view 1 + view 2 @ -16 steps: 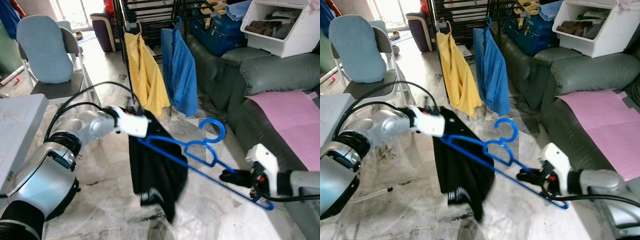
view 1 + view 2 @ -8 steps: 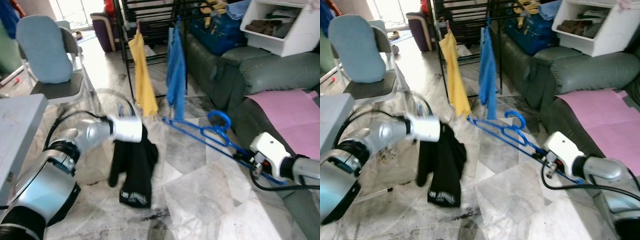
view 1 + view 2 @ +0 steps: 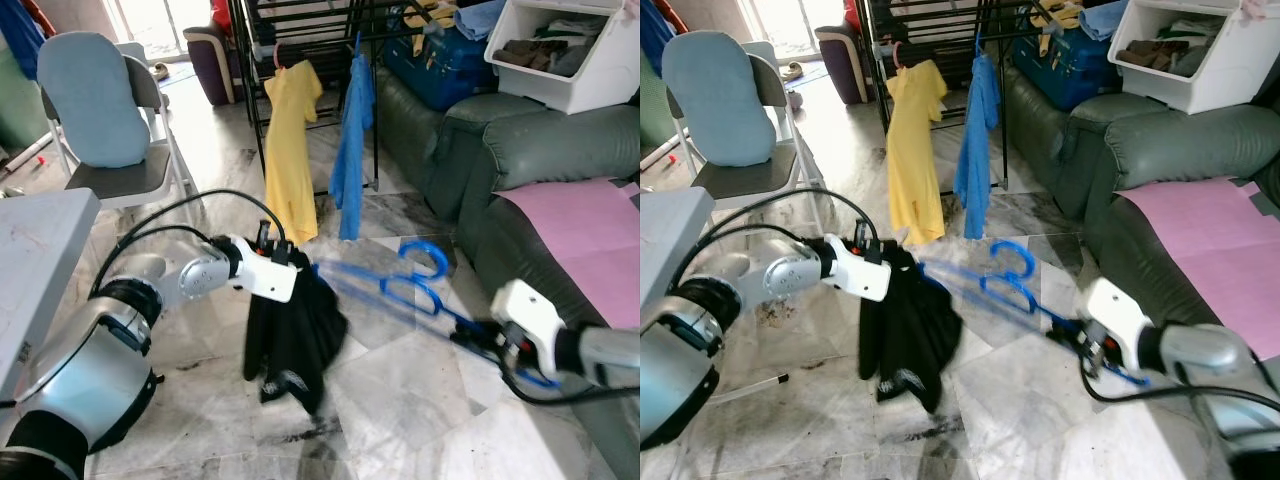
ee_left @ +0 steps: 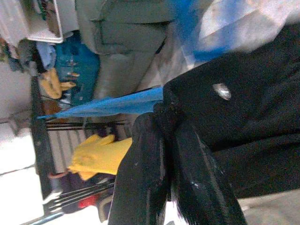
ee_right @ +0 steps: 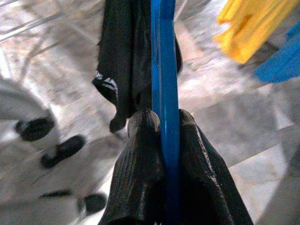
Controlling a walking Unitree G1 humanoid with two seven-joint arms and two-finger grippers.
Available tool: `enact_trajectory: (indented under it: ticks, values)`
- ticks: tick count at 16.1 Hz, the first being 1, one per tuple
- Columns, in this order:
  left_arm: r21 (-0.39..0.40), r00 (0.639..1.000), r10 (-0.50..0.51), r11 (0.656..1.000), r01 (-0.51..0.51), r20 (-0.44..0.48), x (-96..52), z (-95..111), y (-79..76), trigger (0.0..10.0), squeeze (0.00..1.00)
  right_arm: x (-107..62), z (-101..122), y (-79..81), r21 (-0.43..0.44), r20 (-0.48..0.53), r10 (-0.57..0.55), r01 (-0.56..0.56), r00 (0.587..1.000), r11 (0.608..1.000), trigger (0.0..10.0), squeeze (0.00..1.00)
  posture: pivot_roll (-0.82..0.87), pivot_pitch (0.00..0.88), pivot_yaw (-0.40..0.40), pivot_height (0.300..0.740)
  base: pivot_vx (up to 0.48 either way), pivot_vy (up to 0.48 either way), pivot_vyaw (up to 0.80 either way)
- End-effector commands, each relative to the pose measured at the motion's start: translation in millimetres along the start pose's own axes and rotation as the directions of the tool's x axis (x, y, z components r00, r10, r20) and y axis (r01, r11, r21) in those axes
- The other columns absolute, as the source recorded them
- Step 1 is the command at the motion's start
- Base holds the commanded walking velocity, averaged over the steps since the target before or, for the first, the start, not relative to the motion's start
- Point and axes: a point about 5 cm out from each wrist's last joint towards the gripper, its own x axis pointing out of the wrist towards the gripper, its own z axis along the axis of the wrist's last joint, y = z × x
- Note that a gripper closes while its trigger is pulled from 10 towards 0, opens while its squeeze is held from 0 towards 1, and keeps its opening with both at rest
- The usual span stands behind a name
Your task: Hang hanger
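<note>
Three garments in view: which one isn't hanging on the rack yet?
The black garment. The left gripper holds it up over the floor beside the blue hanger, while the yellow shirt and blue shirt already hang from the rack.

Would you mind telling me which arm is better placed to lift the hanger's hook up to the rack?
Probably the right. Its gripper is shut on the blue hanger, at one end. The left gripper pinches the black garment at the far end.
</note>
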Motion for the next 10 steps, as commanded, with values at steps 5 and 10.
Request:
enact_trajectory:
  ticks: [5, 10]
  values:
    - [0.037, 0.996, 0.090, 0.995, -0.089, -0.029, -4.1, -6.6, 19.4, 10.0, 0.00, -8.3, -3.0, 9.2, 0.024, -0.031, 0.090, -0.089, 0.995, 0.996, 10.0, 0.00, -0.14, 0.000, 0.086, 0.740, 0.000, 0.000, 0.00]
    - [-0.107, 0.990, 0.137, 0.985, -0.132, 0.040, -5.3, -0.4, 27.3, 10.0, 0.00, 13.1, -12.6, -4.9, 0.071, -0.019, -0.110, 0.111, 0.994, 0.991, 10.0, 0.00, -0.12, 0.000, 0.075, 0.740, 0.000, 0.000, 0.00]
